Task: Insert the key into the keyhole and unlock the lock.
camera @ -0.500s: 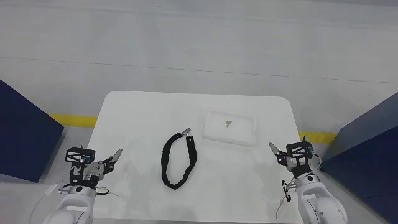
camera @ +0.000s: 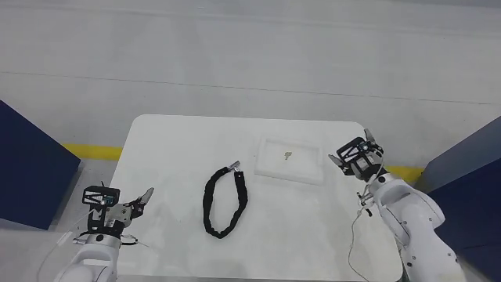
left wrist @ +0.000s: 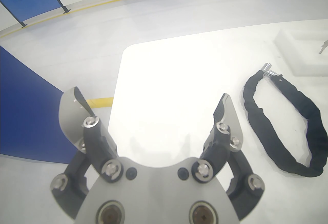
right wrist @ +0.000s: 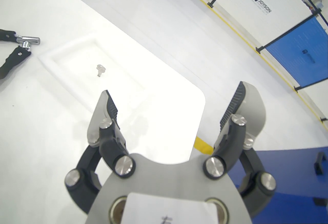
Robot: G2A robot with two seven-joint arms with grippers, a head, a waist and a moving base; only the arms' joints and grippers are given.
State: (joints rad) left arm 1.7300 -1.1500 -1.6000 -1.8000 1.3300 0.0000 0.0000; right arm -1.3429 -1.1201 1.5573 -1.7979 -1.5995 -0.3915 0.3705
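Table (camera: 172,149) surveyed. Found left gripper (left wrist: 151,97) spread wide, empty, over near left corner. Noted black chain lock (camera: 208,204) looped mid-table, metal ends meeting at far side. Noted key (camera: 287,155) flat in white tray (camera: 274,175) just right of lock. Found right gripper (right wrist: 174,93) spread wide, empty, beside tray's right edge.

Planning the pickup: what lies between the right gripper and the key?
Only the white tray's rim and bare tabletop separate the right gripper from the key, in the right wrist view.
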